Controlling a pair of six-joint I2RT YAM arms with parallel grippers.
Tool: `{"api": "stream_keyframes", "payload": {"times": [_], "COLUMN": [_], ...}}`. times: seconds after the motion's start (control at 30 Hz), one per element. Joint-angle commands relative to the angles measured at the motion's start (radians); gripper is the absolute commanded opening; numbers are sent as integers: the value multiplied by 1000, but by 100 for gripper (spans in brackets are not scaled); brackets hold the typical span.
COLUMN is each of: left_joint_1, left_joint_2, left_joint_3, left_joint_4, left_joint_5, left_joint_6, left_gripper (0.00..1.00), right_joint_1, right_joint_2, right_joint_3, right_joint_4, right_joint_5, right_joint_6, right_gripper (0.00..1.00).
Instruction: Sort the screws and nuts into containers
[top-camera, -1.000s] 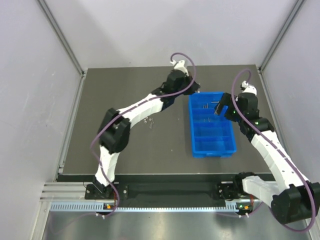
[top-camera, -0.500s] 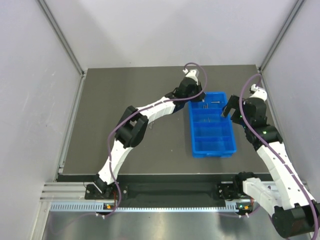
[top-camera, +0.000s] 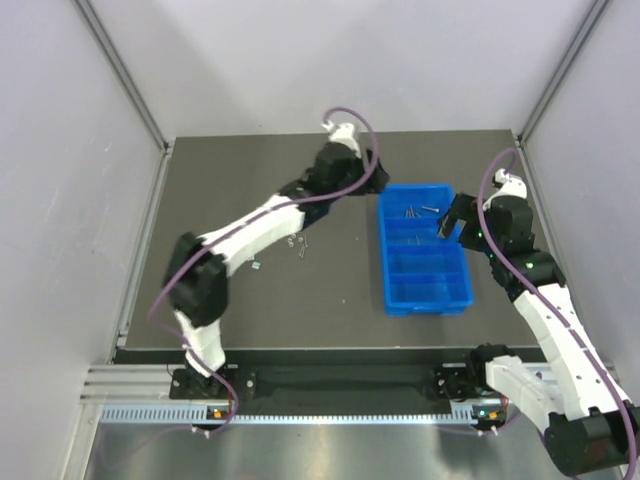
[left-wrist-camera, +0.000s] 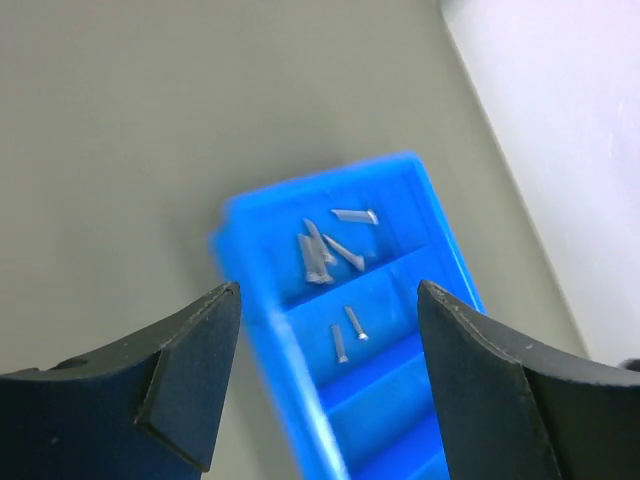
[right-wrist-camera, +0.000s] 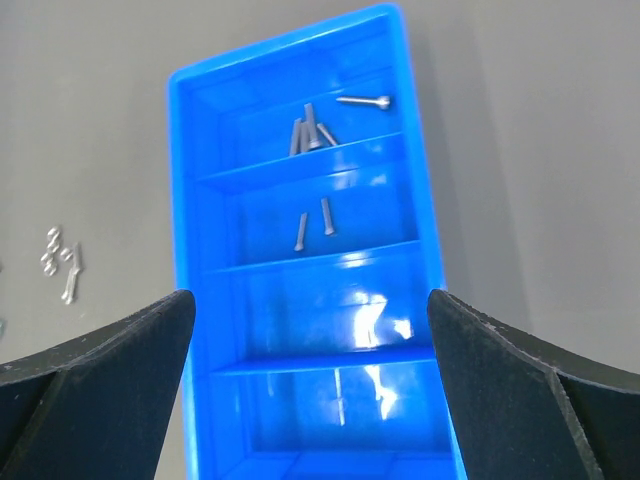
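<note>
Silvery-grey metal screws (right-wrist-camera: 310, 130) lie in the far end compartment of the bright blue divided plastic tray (right-wrist-camera: 182, 200), with two more in the next one. Small silvery nuts (right-wrist-camera: 52, 252) sit loose on the dark grey table (right-wrist-camera: 90, 120) beside it. The left gripper (left-wrist-camera: 328, 290) and right gripper (right-wrist-camera: 310, 295) hang near the tray, jaws wide apart, holding nothing.

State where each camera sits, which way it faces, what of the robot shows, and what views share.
Top external: above and behind the bases, looking down on the table; left arm, right arm show.
Left wrist: on the left arm, looking past the open left tool at the blue tray's end.
Right wrist: on the right arm, looking through the open right tool along the tray.
Shared: tray and screws in all three.
</note>
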Motion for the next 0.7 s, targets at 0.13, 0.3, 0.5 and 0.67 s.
{"api": "stream_keyframes", "payload": {"times": [0.13,0.3,0.5,0.67], "left_joint_1": [160,271,299,312], "left_joint_2": [-512,-692,-764,-688], "left_joint_3": [-366,-589,-753,-773], "left_joint_4": [-285,-407,-450,-358], "left_joint_5": [-363,-467,-512,-470], "left_joint_6": [41,-21,-44,-10], "left_gripper": [76,77,77,75], "right_joint_1": [-1,60,151,175], "right_joint_2": [-15,-13,63,116], "right_joint_3": [-35,-86,-78,-76], "right_joint_4": [108,178,176,182], "right_joint_5": [-226,-257,-209,-199], "right_joint_6": [-25,-12,7,12], "right_gripper": [100,100,100,100]}}
